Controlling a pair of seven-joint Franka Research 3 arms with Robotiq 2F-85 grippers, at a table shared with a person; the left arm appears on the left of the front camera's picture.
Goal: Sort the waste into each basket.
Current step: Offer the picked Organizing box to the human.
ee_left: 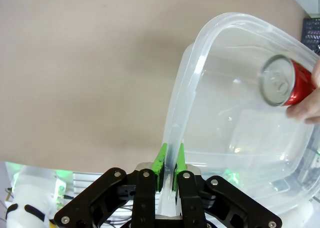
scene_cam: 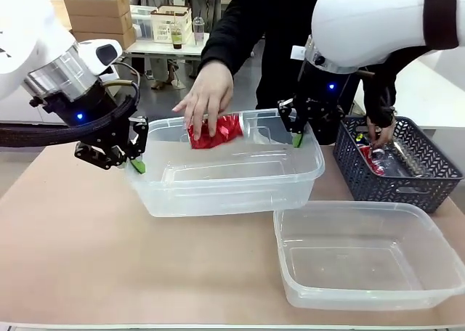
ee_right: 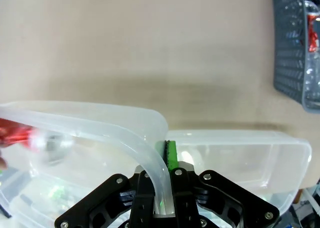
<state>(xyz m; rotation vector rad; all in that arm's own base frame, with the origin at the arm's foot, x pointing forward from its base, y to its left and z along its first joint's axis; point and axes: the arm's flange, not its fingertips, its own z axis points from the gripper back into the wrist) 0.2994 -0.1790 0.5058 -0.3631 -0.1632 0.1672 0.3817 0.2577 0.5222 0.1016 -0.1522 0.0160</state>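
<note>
The table was a flat, matte tan surface. Above its far half hung the far tub, a clear, colourless plastic rectangle with rounded corners and a lipped rim. Both arms held it by its short ends. The near tub, of the same clear plastic and shape, lay near and to the right, just beside the far tub, with nothing in it. At the far right stood a dark blue-grey basket with lattice sides, just right of the far tub.

The left gripper, black with green pads, was clenched on the far tub's left rim; its wrist view showed the pads pinching the thin lip on both sides. The right gripper was likewise clamped on the rim at the tub's far right corner, with the lip curving between its fingers.

A person's hand reached from the far side and held a can just inside the far tub's far wall. The can was shiny red, dented and lying on its side, with a round silver end. The person's other hand was down in the basket, among shiny red and clear waste.
</note>
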